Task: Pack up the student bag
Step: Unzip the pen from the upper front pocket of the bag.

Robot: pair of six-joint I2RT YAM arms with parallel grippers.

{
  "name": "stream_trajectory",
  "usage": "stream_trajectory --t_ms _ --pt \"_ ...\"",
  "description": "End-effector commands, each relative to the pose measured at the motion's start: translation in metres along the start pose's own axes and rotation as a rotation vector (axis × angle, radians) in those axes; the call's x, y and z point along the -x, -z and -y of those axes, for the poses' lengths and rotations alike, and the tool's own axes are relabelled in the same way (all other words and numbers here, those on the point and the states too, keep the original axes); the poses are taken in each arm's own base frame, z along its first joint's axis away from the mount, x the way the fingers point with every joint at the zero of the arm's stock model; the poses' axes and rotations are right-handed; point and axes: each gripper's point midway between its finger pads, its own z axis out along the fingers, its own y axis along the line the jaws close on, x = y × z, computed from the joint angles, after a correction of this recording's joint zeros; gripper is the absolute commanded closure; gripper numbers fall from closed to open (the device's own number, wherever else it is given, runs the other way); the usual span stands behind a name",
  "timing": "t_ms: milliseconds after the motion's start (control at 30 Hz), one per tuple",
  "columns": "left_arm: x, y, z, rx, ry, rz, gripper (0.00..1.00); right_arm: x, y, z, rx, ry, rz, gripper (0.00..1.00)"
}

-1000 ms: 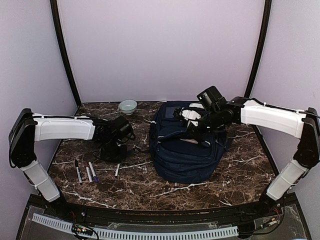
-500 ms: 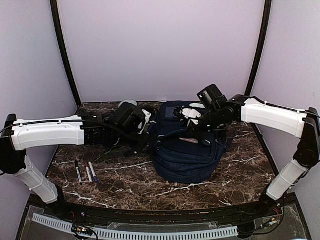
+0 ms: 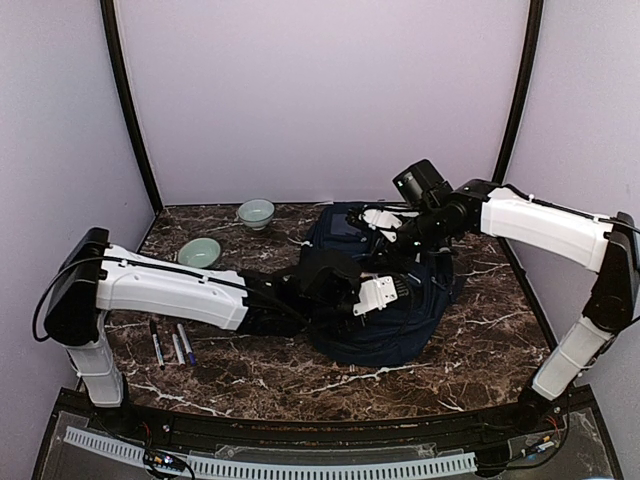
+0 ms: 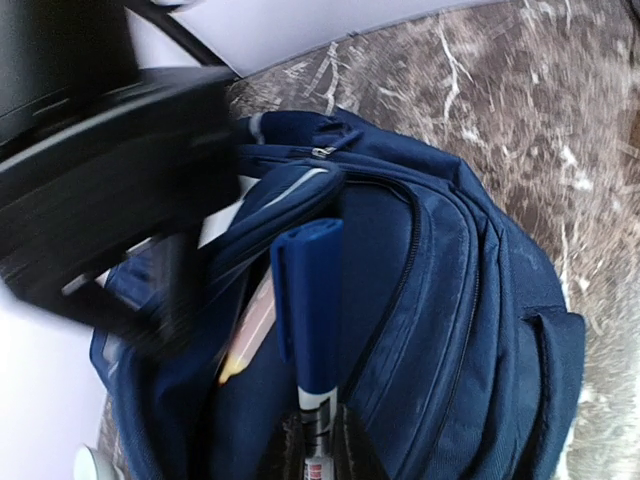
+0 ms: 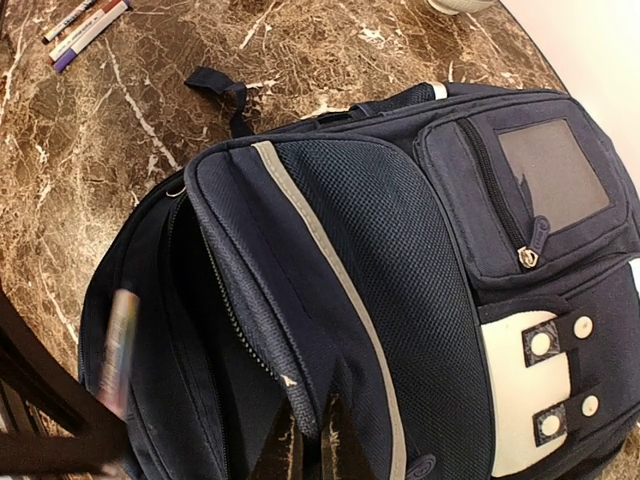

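Note:
The navy student bag [image 3: 400, 325] lies at mid-table with its main pocket open. My right gripper [image 3: 388, 226] is shut on the edge of the bag's striped flap [image 5: 300, 395] and holds it up; the fingertips [image 5: 287, 450] pinch the zip seam. My left gripper [image 3: 388, 292] is shut on a blue-capped marker [image 4: 308, 300] and holds it over the open pocket, cap pointing in. The marker shows blurred in the right wrist view [image 5: 120, 345]. A pencil-like stick [image 4: 250, 335] lies inside the bag [image 4: 460, 300]. The bag's grey-white patch [image 5: 520, 395] faces up.
Three markers [image 3: 172, 345] lie on the marble table [image 3: 250, 385] at the left; they also show in the right wrist view [image 5: 85, 25]. Two pale green bowls stand at the back left, one [image 3: 256, 212] near the wall, one [image 3: 199, 252] nearer the left arm.
My left arm has swung from the left of the table to over the open bag, carrying the marker; the second bowl is now uncovered. My right gripper has stayed on the flap.

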Motion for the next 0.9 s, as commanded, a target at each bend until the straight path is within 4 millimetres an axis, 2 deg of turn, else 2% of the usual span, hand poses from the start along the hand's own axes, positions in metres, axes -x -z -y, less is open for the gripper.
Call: stream_trajectory --t_ms 0,133,300,867 --pt "0.022 -0.019 0.007 0.027 -0.217 0.022 1.00 0.034 0.009 0.008 0.003 0.007 0.111 1.00" --pt "0.015 -0.037 0.008 0.081 -0.352 -0.015 1.00 0.035 0.011 0.004 0.023 0.007 0.118 1.00" --pt "0.000 -0.059 -0.005 0.170 -0.463 -0.079 1.00 0.035 0.010 -0.002 0.058 0.002 0.120 1.00" --pt "-0.059 -0.125 -0.047 0.197 -0.505 -0.206 1.00 0.037 0.012 -0.013 0.119 -0.005 0.133 1.00"
